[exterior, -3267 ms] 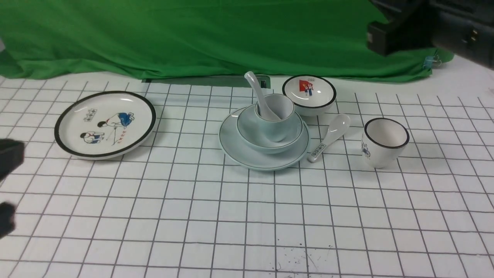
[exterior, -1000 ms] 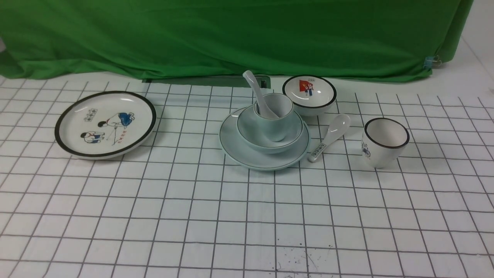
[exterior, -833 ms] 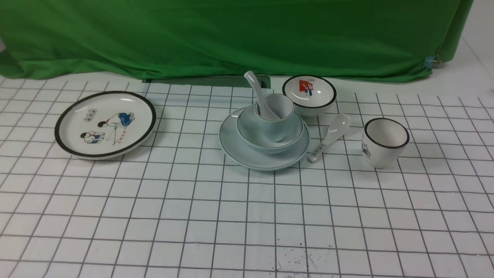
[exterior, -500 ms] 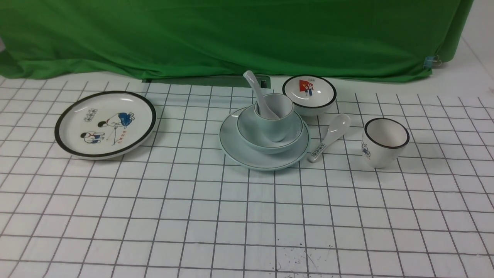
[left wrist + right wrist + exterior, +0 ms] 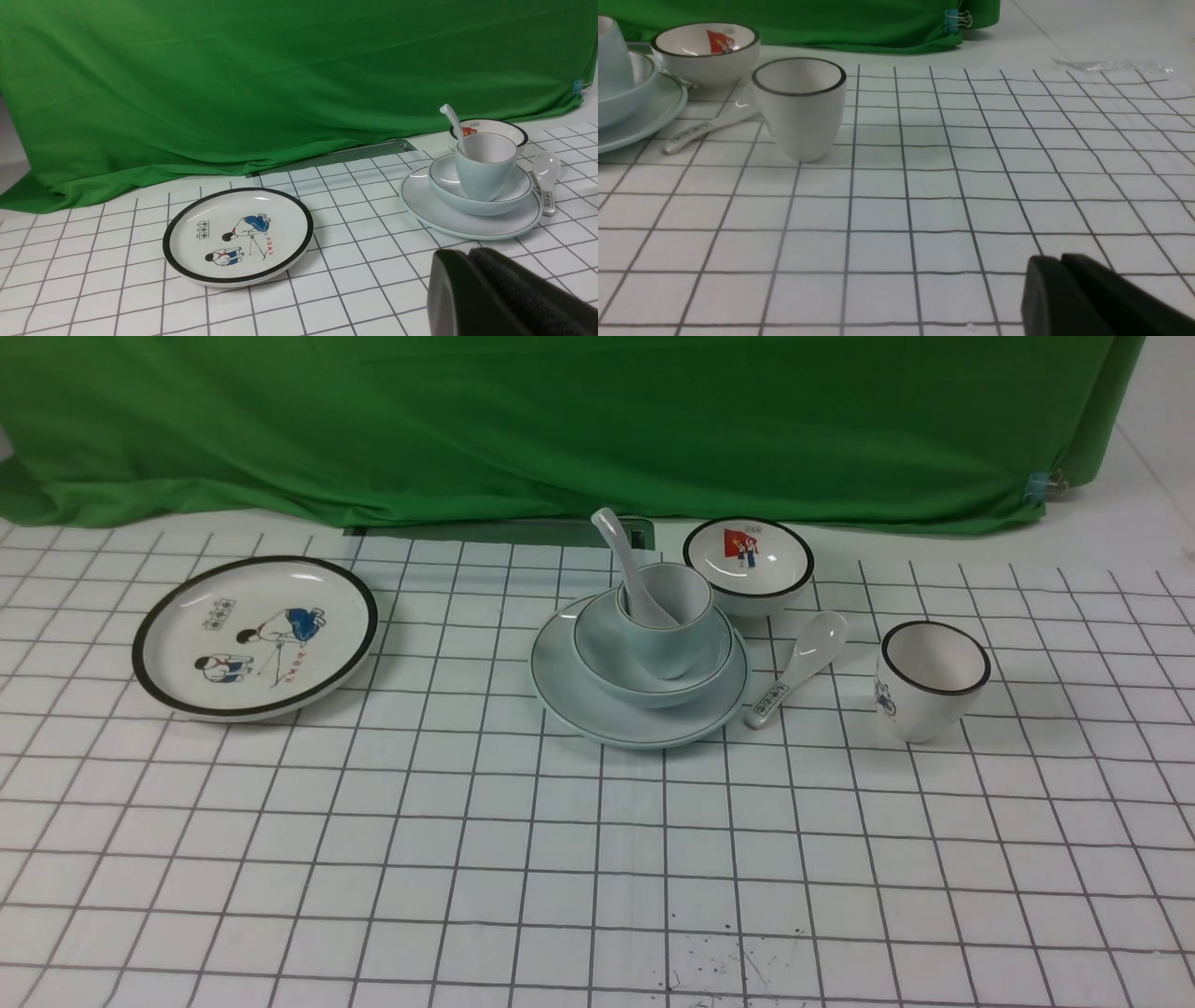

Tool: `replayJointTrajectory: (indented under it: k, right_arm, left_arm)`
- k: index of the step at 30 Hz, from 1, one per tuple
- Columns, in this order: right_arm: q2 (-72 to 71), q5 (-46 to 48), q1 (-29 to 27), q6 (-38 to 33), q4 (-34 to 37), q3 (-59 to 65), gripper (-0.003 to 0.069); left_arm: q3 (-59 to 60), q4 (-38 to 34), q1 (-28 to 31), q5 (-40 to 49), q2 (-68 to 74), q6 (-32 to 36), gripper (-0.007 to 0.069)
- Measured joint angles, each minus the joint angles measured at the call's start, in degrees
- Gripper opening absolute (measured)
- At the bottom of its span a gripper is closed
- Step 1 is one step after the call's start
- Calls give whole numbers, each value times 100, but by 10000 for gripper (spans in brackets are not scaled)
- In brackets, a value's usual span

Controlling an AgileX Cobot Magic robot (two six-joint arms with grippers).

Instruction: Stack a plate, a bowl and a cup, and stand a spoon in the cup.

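Resting near the middle of the gridded white table (image 5: 523, 859), the plate (image 5: 597, 709) serves as the landmark for this arrangement. The bowl (image 5: 611, 653) sits centred on the plate, the cup (image 5: 674, 649) stands upright inside the bowl, and the spoon (image 5: 624, 565) stands in the cup, its scoop down against the cup's inner wall and its handle rising tilted toward the green backdrop (image 5: 560, 420). All 4 task items thus form 1 stack.

Beyond the plate on its right side, just beside its rim, stands a small black-rimmed bowl with a red picture (image 5: 748, 563). A second spoon with a dark pattern on its handle end (image 5: 801, 665) lies flat just right of the plate, handle end nearest the rim. Farther right stands a white black-rimmed cup with a blue drawing (image 5: 929, 679). Well apart to the left of the plate lies a white black-rimmed plate with cartoon figures (image 5: 254, 635).

Neither arm appears in the front view. The left gripper (image 5: 472, 261) shows in its wrist view as 2 dark fingers pressed together, holding nothing. The right gripper (image 5: 1059, 268) shows likewise in its wrist view, fingers closed together and empty, above bare grid nearer the camera than the black-rimmed cup.
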Motion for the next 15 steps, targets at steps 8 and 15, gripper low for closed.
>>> replayJointTrajectory:
  k: [8,15]
  right_arm:
    - [0,5,0,0,0,0,87]
    - [0,5,0,0,0,0,109]
  left_arm:
    - [224,25,0,-19,-18,1,-32]
    - [931,-114,5,-990,-18,-156,-32]
